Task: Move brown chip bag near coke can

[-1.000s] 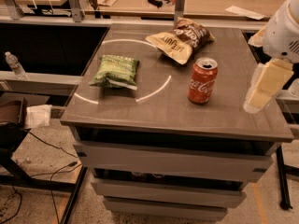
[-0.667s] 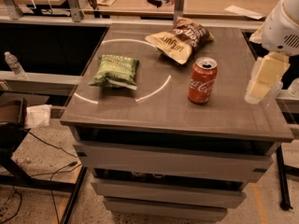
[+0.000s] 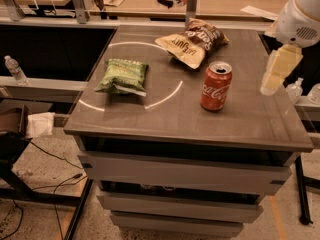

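Note:
The brown chip bag [image 3: 194, 40] lies at the far side of the grey table [image 3: 240, 126], its cream-yellow end toward the front left. The red coke can [image 3: 216, 86] stands upright in front of it, a short gap away. My gripper [image 3: 273, 80] hangs from the white arm [image 3: 300, 19] above the table's right edge. It is to the right of the can, clear of both can and bag, and holds nothing that I can see.
A green chip bag [image 3: 123, 76] lies on the table's left half, inside a white circle marking. A water bottle [image 3: 15, 70] stands on the ledge to the left. A wooden desk [image 3: 150, 1] with clutter runs behind, and cables lie on the floor at the left.
My gripper has moved toward the far side and shifted slightly left, still over the table's right edge. The bags and the can have not moved.

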Robot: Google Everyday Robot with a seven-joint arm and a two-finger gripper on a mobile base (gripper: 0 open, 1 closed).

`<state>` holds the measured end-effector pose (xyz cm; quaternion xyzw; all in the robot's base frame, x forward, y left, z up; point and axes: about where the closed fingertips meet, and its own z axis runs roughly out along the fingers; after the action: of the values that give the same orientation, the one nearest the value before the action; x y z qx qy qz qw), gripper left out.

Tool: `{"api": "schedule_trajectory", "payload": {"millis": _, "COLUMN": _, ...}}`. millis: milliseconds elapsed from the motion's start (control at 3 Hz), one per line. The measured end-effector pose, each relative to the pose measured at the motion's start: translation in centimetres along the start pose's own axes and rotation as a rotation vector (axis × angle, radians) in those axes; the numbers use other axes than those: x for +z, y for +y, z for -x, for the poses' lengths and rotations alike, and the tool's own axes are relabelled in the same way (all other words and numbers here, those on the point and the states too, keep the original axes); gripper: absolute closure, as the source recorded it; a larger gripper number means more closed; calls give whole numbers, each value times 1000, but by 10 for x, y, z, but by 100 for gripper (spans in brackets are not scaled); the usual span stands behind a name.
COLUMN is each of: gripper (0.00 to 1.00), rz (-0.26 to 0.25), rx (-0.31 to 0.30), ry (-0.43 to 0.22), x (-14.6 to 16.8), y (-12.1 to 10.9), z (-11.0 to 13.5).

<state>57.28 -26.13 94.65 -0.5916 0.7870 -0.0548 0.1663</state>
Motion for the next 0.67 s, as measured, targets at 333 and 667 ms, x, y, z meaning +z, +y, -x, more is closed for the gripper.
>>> {"api": "schedule_trajectory", "payload": {"millis": 333, "gripper": 0, "rz": -39, "rx": -53, "ry": -14, "x": 14, "y": -27, "z": 3}}
{"api": "schedule_trajectory", "payload": {"millis": 667, "gripper": 0, "rz": -61, "rx": -92, "ry": -39, "x": 30, "y": -48, "z": 3}}
